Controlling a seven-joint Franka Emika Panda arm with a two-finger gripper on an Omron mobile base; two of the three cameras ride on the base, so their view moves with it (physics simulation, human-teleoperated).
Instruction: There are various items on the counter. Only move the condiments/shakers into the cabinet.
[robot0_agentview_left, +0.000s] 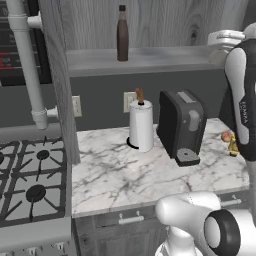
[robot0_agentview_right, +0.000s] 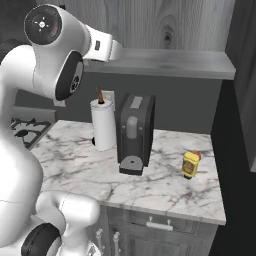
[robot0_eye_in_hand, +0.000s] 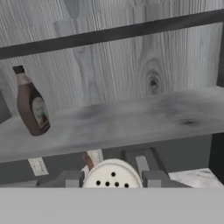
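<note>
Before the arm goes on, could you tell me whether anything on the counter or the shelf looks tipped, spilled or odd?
Nothing stands out. The brown bottle stands upright on the shelf; the yellow bottle, paper-towel roll and coffee machine stand upright on the counter. No spill shows.

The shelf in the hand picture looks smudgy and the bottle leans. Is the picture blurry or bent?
Hand view: the shelf board is smeared soft grey, and the brown bottle leans, since that camera is tilted. Left base view: the same bottle stands straight and the picture is sharper. Right base view: evenly lit, only faint shadows on the counter.
</note>
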